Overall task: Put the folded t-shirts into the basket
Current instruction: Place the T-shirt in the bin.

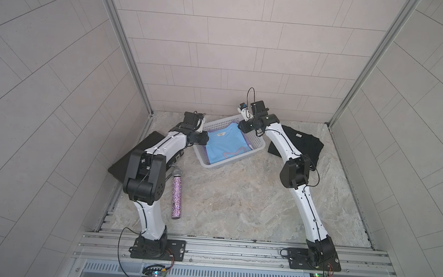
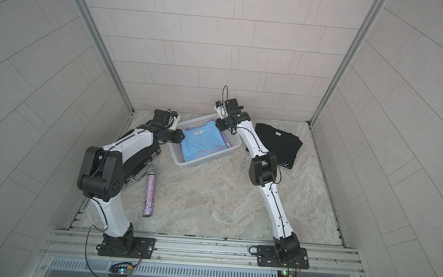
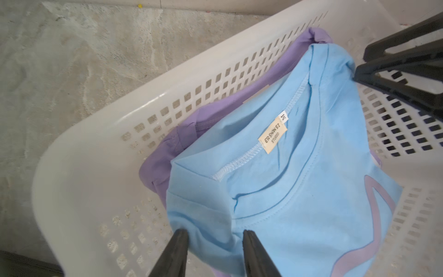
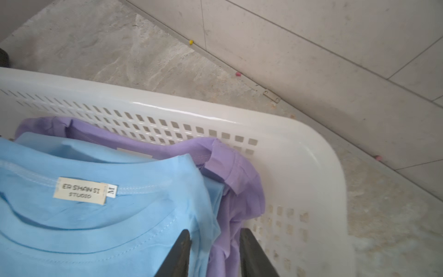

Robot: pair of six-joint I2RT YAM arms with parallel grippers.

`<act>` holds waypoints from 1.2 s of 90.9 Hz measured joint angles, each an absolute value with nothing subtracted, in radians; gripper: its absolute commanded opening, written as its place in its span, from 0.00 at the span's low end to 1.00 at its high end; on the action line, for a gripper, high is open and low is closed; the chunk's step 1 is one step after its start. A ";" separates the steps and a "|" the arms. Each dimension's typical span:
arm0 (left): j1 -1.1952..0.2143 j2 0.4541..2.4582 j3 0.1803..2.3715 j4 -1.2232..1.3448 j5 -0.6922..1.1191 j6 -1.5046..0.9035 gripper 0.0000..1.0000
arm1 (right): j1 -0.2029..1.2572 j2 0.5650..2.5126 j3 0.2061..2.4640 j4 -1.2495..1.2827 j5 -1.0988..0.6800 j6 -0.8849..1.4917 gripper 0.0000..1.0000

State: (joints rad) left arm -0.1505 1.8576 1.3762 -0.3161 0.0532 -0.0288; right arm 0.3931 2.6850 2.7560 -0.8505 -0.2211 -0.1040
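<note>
A sparkly purple microphone (image 1: 176, 195) lies on the marble-patterned tabletop (image 1: 237, 200). It is closer to the robot's base than the left pincer (image 3: 213, 232) and just beside the left arm. Under that arm, partly hidden, sits a flat black case (image 1: 138, 149).

Further back, both pincers reach into a white basket (image 1: 221, 165) with grid-holed walls. A folded light blue shirt (image 1: 225, 147) with a pink line lies on top inside it. A lilac shirt (image 3: 215, 108) lies beneath, showing along the edges.

The left pincer sits at one collar-end corner of the blue shirt. Its two black fingers (image 3: 179, 249) stand apart, with a fold of blue cloth lying in the gap between them. The right pincer (image 4: 215, 230) is at the opposite collar-end corner. Its fingers are also parted, straddling the blue shirt's edge and a bunch of lilac cloth.

A folded black shirt (image 1: 306, 143) lies flat on the tabletop outside the basket. It is to the outer side of the right pincer, and the right arm partly covers it. A tiled wall stands behind everything.
</note>
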 measured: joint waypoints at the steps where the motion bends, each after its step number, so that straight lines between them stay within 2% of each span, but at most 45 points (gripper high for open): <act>1: -0.150 1.858 1.374 -0.314 0.051 -0.028 0.44 | 0.393 2.685 2.757 -0.850 -0.218 -0.104 0.45; 8: -0.150 1.857 1.364 -0.307 0.027 -0.025 0.45 | 0.392 2.685 2.770 -0.844 -0.195 -0.119 0.49; 20: -0.151 1.843 1.357 -0.303 0.011 -0.012 0.46 | 0.392 2.684 2.793 -0.849 -0.188 -0.144 0.50; 45: -0.184 1.757 1.339 -0.292 0.126 0.042 0.47 | 0.398 2.599 2.709 -0.931 -0.349 -0.221 0.49; 60: -0.200 1.863 1.422 -0.328 0.174 0.056 0.46 | 0.408 2.588 2.690 -0.928 -0.390 -0.216 0.49; 82: -0.199 2.015 1.526 -0.405 0.120 0.067 0.47 | 0.410 2.607 2.695 -0.928 -0.377 -0.197 0.48; 98: -0.199 2.059 1.591 -0.466 0.079 0.079 0.47 | 0.384 2.603 2.693 -0.934 -0.393 -0.194 0.49; 109: -0.199 2.053 1.609 -0.493 0.099 0.079 0.48 | 0.349 2.548 2.614 -0.944 -0.423 -0.196 0.50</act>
State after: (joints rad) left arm -0.1986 2.0525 1.6089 -0.4934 0.0986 0.0792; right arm 0.3492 2.5477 2.6141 -0.9436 -0.4229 -0.1955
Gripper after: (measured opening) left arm 0.470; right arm 0.495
